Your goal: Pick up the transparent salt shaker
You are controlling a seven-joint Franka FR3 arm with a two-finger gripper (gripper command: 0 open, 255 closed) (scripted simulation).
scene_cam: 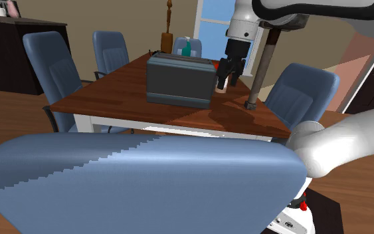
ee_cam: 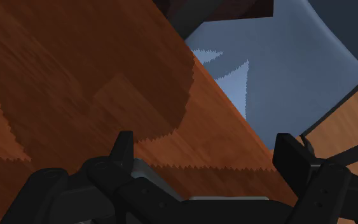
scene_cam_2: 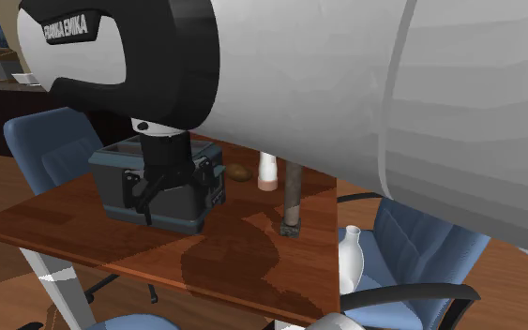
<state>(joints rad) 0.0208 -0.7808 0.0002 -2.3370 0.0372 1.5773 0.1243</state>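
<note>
One small whitish bottle-shaped salt shaker with pinkish base standing on brown wooden desk, near dark grey box-shaped toaster. Black two-finger hand hanging above desk close by, fingers spreading wide, holding nothing. Risk: finger clipping shaker on descent, toppling it toward toaster or tall dark mill. Counting: one shaker, one toaster, one mill.

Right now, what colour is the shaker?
White, with a pinkish base; the shaker shows best in the second exterior view.

One wooden table, one dark toaster, one salt shaker, one tall grinder, one teal bottle and five blue chairs are counted.
</note>
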